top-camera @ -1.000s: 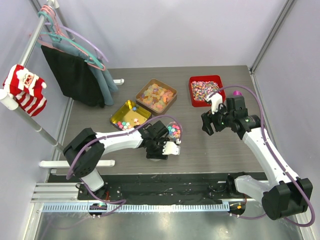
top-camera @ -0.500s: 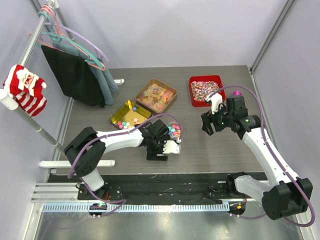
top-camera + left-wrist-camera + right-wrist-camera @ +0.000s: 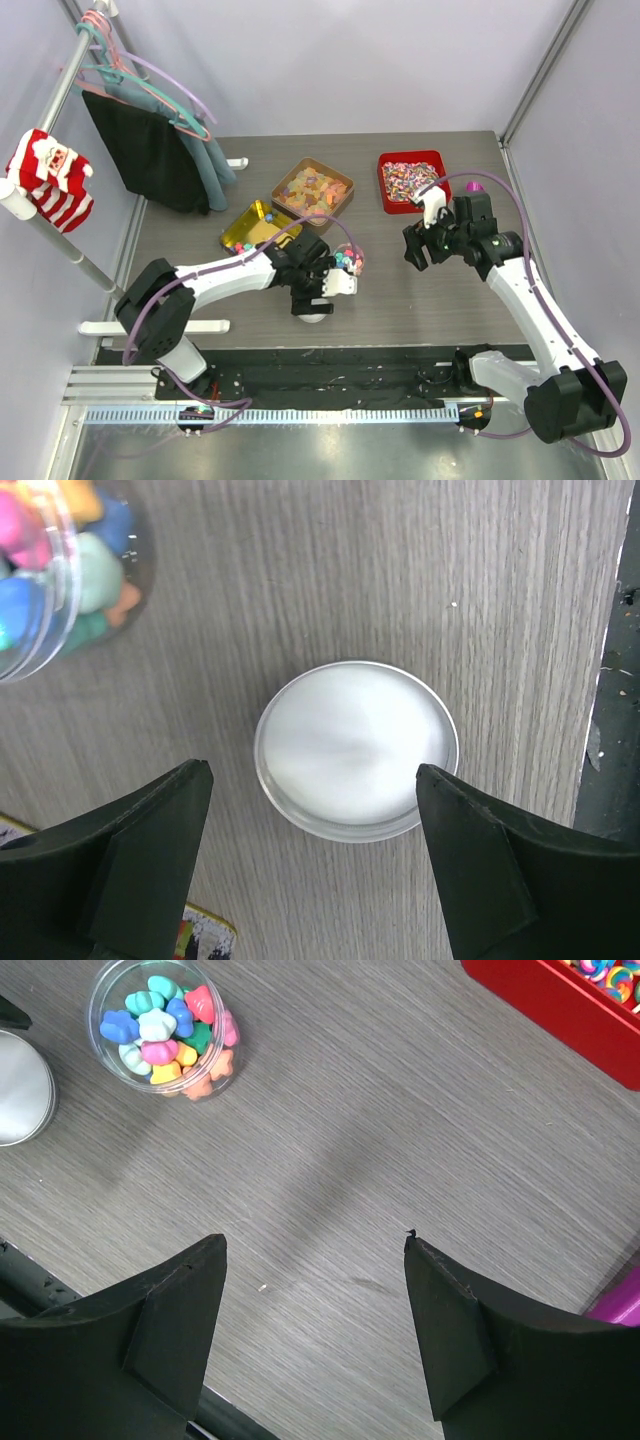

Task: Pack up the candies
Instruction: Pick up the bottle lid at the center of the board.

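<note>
Left wrist: left jaws spread, straddling round lid (image 3: 355, 750) on desk (image 3: 400, 580). Candies (image 3: 158, 1027) fill clear jar (image 3: 93, 1015) nearby. Right jaws spread, empty. Step, apparently: capping; next, pinch lid squarely.

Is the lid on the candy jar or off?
Off. The lid lies flat on the table beside the clear jar, and the candies inside show uncovered from above.

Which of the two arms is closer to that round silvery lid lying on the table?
The left. Its open left gripper hangs right over the lid, a finger on either side; the right gripper hovers off beyond the jar of candies.
</note>
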{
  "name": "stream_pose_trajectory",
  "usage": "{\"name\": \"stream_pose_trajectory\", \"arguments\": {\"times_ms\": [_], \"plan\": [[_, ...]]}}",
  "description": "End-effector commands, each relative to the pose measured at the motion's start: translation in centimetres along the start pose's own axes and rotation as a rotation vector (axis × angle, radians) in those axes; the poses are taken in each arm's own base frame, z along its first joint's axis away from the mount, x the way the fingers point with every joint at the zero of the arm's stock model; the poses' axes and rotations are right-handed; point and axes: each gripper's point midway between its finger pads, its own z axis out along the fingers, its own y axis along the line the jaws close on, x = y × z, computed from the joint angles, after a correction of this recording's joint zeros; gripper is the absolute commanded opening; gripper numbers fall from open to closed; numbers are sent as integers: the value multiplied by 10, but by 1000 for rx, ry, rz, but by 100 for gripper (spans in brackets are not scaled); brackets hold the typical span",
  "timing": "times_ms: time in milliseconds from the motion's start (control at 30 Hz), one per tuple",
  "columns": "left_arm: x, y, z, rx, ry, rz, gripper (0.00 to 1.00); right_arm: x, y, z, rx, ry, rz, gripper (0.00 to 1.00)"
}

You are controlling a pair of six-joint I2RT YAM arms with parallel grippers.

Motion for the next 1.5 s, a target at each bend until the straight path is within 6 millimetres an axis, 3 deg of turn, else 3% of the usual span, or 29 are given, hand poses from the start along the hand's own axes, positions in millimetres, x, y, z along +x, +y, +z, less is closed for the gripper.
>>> {"name": "stream_pose_trajectory", "arguments": {"times_ms": [0, 200, 400, 700, 1033, 1267, 1367, 1400, 1467], "plan": [[-27, 11, -27, -34, -117, -16, 89, -20, 1, -9, 6, -82, -39, 76], [-14, 6, -30, -34, -85, -8, 90, -20, 2, -11, 2, -88, -41, 76], [-7, -14, -30, 9, -71, 16, 74, -17, 2, -7, -2, -74, -41, 76], [4, -51, -6, 52, 12, 108, 65, -15, 1, -5, -4, -64, -40, 76], [15, -42, 17, -4, 50, 102, 51, -15, 3, -6, -5, -67, -42, 76], [17, -45, 20, 10, 53, 96, 25, -13, 2, -5, -5, -61, -39, 76], [17, -45, 20, 12, 50, 96, 10, -14, 2, -6, -4, -64, -40, 75], [14, -45, 18, 11, 42, 96, 0, -14, 2, -6, -6, -63, -40, 76], [7, -43, 14, 13, 23, 96, 0, -15, 2, -6, -7, -65, -44, 76]]}}
